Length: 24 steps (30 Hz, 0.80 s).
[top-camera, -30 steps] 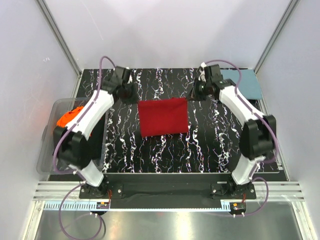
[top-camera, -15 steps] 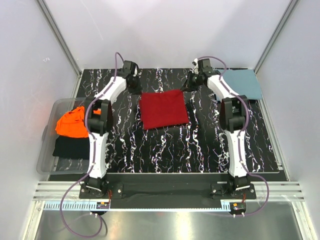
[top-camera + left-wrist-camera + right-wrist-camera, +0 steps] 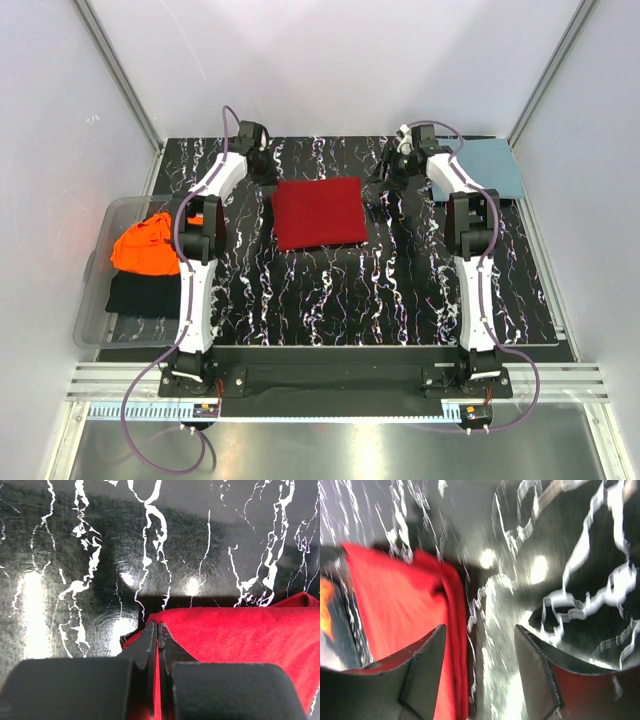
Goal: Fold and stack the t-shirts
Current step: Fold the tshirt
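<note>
The deep red t-shirt [image 3: 320, 212] lies folded into a square on the black marbled table [image 3: 400, 290], toward the back. My left gripper [image 3: 268, 178] is at its back left corner. In the left wrist view that gripper [image 3: 157, 626] is shut with a thin fold of the red cloth [image 3: 240, 635] pinched between the jaws. My right gripper [image 3: 393, 178] is at the shirt's back right corner. Its jaws stand open [image 3: 480, 635] just above the table, with the red shirt's folded edge [image 3: 452, 610] beside the left finger [image 3: 427, 650]. A teal-blue t-shirt [image 3: 485, 165] lies folded at the back right.
A clear plastic bin [image 3: 95, 320] at the table's left edge holds the orange t-shirt [image 3: 145, 245] and a black cloth [image 3: 140, 295]. White walls close in the back and sides. Both arms stretch from their bases toward the table's back.
Both arms have stretched out toward the back, drawing the red shirt back and slightly left. The right gripper has opened and let go of its corner. The left stays shut on the cloth.
</note>
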{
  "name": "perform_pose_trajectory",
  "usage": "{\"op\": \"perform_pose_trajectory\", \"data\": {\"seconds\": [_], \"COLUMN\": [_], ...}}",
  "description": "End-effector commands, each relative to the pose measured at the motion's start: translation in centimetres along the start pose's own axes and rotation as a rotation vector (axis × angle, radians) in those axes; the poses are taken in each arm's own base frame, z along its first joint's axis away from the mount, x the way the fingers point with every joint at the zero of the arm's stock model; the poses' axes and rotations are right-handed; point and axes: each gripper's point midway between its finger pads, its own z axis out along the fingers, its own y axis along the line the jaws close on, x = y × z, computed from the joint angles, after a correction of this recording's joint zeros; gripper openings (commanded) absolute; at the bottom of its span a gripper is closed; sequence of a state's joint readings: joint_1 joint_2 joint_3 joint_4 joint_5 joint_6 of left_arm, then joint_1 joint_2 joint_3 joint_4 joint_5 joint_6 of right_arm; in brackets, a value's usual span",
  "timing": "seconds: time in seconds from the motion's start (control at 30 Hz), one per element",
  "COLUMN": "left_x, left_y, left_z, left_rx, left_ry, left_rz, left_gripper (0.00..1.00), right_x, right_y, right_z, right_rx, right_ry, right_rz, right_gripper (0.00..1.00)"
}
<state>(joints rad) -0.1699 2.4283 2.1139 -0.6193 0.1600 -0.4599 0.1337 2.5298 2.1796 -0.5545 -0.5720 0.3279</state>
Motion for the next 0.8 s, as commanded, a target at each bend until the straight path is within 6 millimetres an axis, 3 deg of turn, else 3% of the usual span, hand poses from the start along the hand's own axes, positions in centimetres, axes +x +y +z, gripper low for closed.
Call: {"op": "perform_pose_trajectory", "data": {"seconds": [0.0, 0.17, 0.4, 0.63, 0.77], "left_x": [-2.2, -2.7, -3.9, -6.4, -7.9], "left_y": [-1.5, -1.8, -2.7, -4.8, -3.7], "left_z": [-0.5, -0.8, -2.2, -7.0, -9.2], "left_rx": [0.077, 0.094, 0.109, 0.143, 0.056], "left_ry": [-0.062, -0.076, -0.115, -0.21, -0.306], "left_rz": [0.026, 0.023, 0.014, 0.044, 0.027], "left_gripper": [0.0, 0.0, 0.0, 0.0, 0.0], "right_x": [1.0, 3.6, 8.4, 10.1, 10.5], "right_y": [3.3, 5.5, 5.8, 5.9, 6.1], "right_z": [-2.9, -3.7, -2.2, -1.9, -1.4], "right_rx": [-0.09, -0.184, -0.177, -0.202, -0.209], "right_ry": [0.001, 0.013, 0.064, 0.058, 0.062], "right_rz": [-0.085, -0.094, -0.097, -0.079, -0.078], "right_gripper": [0.65, 0.67, 0.67, 0.63, 0.6]}}
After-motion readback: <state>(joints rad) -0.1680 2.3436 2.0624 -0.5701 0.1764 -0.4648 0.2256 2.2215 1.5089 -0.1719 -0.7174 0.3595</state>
